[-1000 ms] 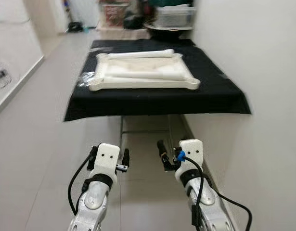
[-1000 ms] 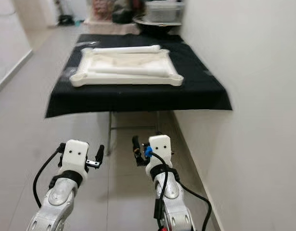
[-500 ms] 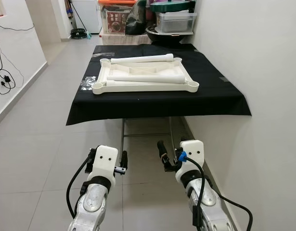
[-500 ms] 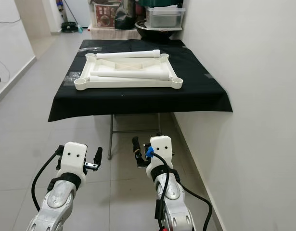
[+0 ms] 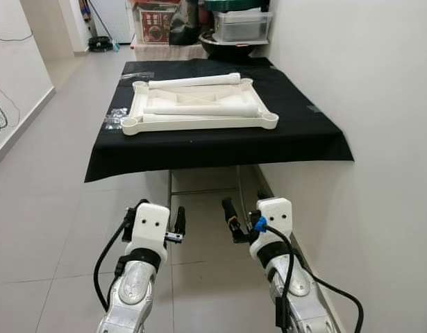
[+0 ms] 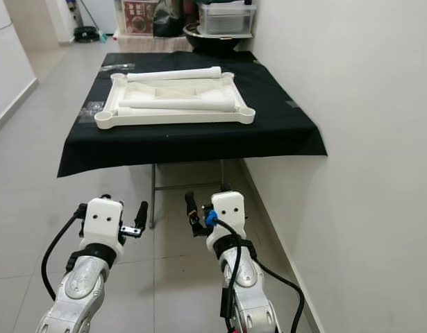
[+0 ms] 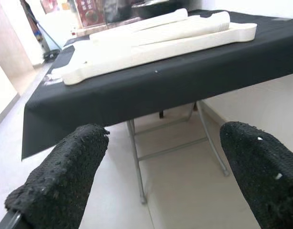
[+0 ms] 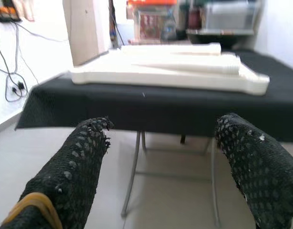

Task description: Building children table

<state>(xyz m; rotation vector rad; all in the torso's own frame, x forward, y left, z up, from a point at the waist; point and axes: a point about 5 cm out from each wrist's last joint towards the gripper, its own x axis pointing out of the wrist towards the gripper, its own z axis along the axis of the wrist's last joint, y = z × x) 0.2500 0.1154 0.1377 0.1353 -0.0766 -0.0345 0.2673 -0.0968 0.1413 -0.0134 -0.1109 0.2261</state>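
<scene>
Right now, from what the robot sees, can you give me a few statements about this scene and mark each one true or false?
1. The white tabletop lies on the black cloth of a folding table. True.
2. Two white legs rest on the tabletop. True.
3. The left gripper is holding a leg. False: its jaws are open and empty, low in front of the table.
4. The right gripper touches the cloth. False: it hangs short of the table, jaws open, as the right wrist view shows.
5. The table stands in the middle of the room. False: it stands along the white wall on the robot's right.
</scene>
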